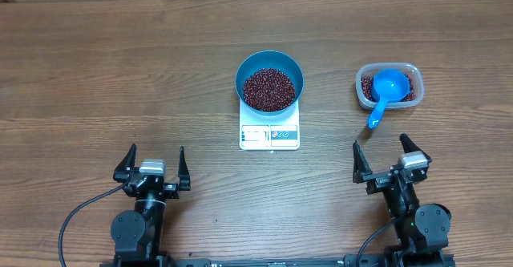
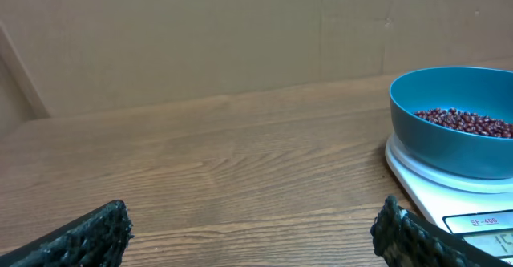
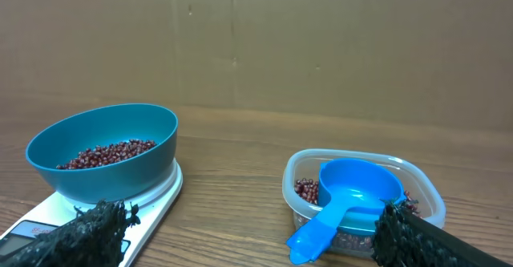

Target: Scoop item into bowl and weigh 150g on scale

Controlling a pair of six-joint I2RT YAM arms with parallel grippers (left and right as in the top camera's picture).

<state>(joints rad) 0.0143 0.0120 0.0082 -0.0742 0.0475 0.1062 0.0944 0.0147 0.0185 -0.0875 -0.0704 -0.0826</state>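
Left tool (image 1: pixel 156 151) and right tool (image 1: pixel 380 145) stood released and empty, the bowl (image 1: pixel 247 66) sat on the scale (image 1: pixel 269 135) so its beans (image 1: pixel 269 89) registered, the scoop (image 1: pixel 385 86) parked in the tub (image 1: pixel 360 79).

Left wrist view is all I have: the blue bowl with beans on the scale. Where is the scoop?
Observer: The scoop lies in the clear tub, with its handle hanging over the near rim.
Operator: Is that tub touching the scale?
Observer: No, it stands apart, to the right of the scale and bowl.
Operator: Is the right gripper holding anything?
Observer: No, the right gripper is open and empty, short of the tub.
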